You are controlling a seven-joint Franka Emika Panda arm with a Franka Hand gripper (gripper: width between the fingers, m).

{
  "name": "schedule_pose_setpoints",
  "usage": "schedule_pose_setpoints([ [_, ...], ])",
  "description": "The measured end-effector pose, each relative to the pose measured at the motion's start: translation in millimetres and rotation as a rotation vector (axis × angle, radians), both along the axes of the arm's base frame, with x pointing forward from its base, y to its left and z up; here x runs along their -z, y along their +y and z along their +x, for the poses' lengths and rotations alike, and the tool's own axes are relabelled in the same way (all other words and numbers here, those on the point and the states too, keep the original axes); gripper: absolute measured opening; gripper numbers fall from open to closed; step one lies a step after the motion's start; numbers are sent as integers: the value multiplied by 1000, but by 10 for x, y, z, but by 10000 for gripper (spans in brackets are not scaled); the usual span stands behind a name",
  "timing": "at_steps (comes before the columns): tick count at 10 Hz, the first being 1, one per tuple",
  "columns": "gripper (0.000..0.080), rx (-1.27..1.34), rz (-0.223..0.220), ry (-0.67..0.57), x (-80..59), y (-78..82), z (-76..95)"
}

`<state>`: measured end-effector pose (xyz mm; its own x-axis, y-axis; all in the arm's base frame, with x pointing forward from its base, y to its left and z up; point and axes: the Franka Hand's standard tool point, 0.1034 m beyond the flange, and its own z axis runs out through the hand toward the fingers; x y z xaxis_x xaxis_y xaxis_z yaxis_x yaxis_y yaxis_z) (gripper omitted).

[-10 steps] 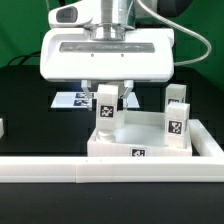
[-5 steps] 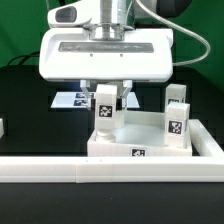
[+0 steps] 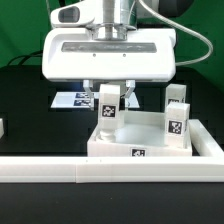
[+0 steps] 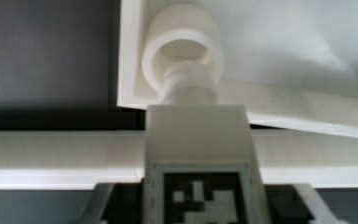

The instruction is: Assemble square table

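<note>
Arm: white Panda wrist fills the upper middle of the exterior view, pointing down at a tilt over the work.
Gripper [image 3: 108,97]: fingers part-way closed, one on each side of a leg block; they clamp it.
Fingers [image 3: 91,95]: the near one presses the block's flank on the exterior view's left; the other sits against the opposite flank.
Held leg block [image 3: 107,110]: white, upright, tag facing the camera; its lower end stands at the tabletop's corner on the exterior view's left. In the wrist view the block [image 4: 201,150] runs down toward a raised round corner hole [image 4: 181,50], its narrow tip at the hole's mouth. How far it is seated, cannot tell.
Tabletop [image 3: 150,146]: large white square with raised rim, lying flat on the black table, tag on its front wall.
Second leg block [image 3: 177,116]: upright at the tabletop's corner on the exterior view's right, tags visible.
Border rail [image 3: 60,170]: long, white, runs across just in front of the tabletop.
Marker board [image 3: 72,100]: flat on the table behind, partly hidden by the gripper.
</note>
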<state>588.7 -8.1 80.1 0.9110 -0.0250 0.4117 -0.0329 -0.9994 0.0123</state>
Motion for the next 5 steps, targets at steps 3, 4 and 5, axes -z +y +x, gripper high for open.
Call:
schedule_pose_setpoints([
  [3, 287, 5, -5, -7, 2, -34, -7],
  [4, 287, 5, -7, -10, 2, -37, -7],
  [5, 287, 5, -7, -10, 2, -36, -7],
])
